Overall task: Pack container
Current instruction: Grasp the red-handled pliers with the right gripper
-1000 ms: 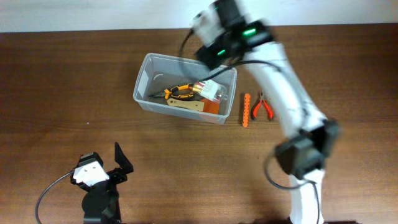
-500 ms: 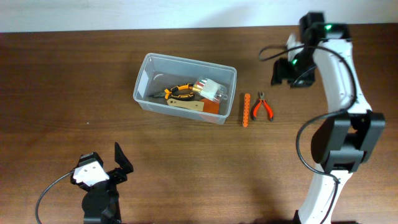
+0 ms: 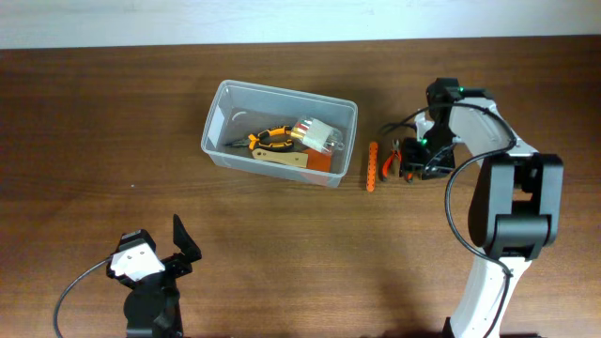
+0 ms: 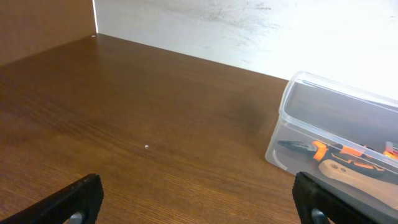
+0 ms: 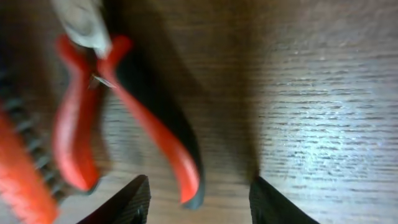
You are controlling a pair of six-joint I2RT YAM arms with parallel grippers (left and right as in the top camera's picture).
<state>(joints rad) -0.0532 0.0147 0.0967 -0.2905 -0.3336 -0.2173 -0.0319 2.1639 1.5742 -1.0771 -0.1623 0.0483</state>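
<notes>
**Desk:** What do we have at the right gripper [image 5: 199, 190]?

**Field:** We see it down low over the table [image 3: 282, 244], jaws half open and closing, gripping nothing. One handle of the red pliers [image 5: 152, 124] runs into the gap between the fingers [image 5: 134, 199]. We cannot tell whether either finger touches it.

**Desk:** And beside that?

**Field:** An orange strip [image 3: 372, 165] lies just left of the pliers, both of them near the container [image 3: 210, 141] but outside it.

**Desk:** Where is the container, and what is in it?

**Field:** It sits mid-table toward the far edge. Inside we make out orange pliers [image 3: 270, 138], a pale packet [image 3: 317, 134] and a tan flat piece [image 3: 282, 158]. Something orange shows under the packet, but we cannot identify it.

**Desk:** The left gripper [image 4: 199, 205]?

**Field:** It hangs wide open and empty at the near left corner, well apart from everything, with its camera facing mostly bare table, the container at the right edge of its view.

**Desk:** So how far along are we?

**Field:** We judge it past halfway. Several items are packed and two are left out. The red pliers look to be next, with the grasp not yet made, and the strip comes after them.
</notes>
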